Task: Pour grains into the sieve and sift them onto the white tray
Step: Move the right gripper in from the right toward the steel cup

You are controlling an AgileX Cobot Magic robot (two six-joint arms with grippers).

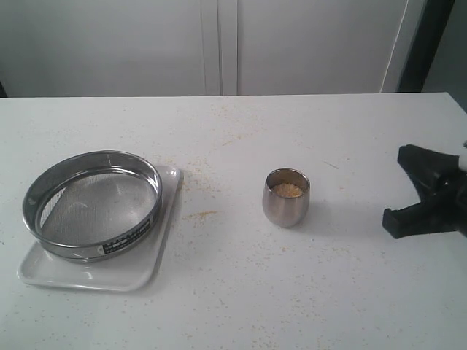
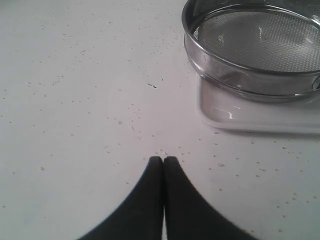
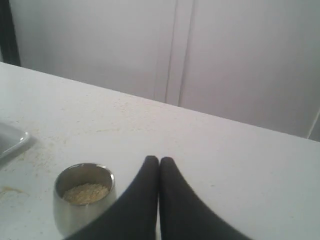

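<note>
the sieve (image 1: pixel 87 208) sits on the white tray (image 1: pixel 139 270) at the left of the table (image 1: pixel 306 292). the grains (image 1: pixel 287 190) lie in a small steel cup (image 1: pixel 285 210) standing upright, well apart from the tray. the left gripper (image 2: pixel 163 160) has its fingers pressed together near the tray, pinching nothing. the right gripper (image 3: pixel 159 160), fingers also pressed together, is near the cup, apart from it.
</note>
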